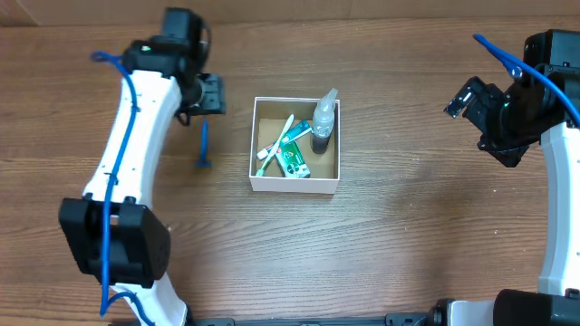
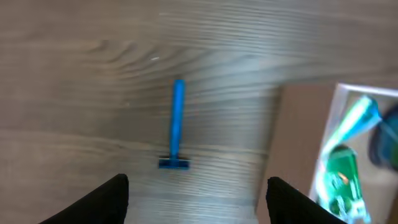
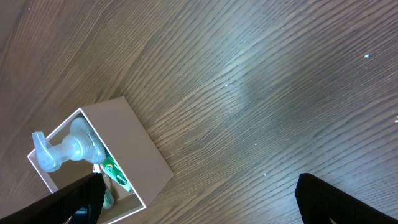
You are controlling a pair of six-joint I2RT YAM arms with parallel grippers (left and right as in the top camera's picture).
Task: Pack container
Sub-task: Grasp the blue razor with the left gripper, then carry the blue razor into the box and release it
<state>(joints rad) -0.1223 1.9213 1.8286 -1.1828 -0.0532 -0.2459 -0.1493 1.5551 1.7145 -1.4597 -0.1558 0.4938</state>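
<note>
Brown wood-grain counter (image 1: pixel 408 226) runs under everything. The box (image 1: pixel 256 145) sits near its middle, between the two arms: square, shallow, white-walled, with a brown floor. Inside, a clear pump bottle (image 1: pixel 323 122) stands upright by the right wall, its nozzle poking over the far rim. A toothbrush (image 1: pixel 276 142) lies slantwise across the floor. A green tube (image 1: pixel 292 156) lies beside it, toward the near wall. From the right wrist view the bottle's pale pump head stands out above the box edge.

Just left of the box, apart from it, a blue razor (image 1: pixel 203 145) lies flat on the counter. Its handle points to the far side and its head to the near side.

Above the razor's far end hangs the left pincer (image 1: pixel 210 95). Its fingers (image 2: pixel 106 199) are spread wide with nothing between them, and in its wrist view the razor lies ahead of them on bare wood.

The right pincer (image 1: pixel 464 100) is well off to the right of the box, raised over open counter. Its fingers (image 3: pixel 336 199) are also parted wide and it carries nothing.
</note>
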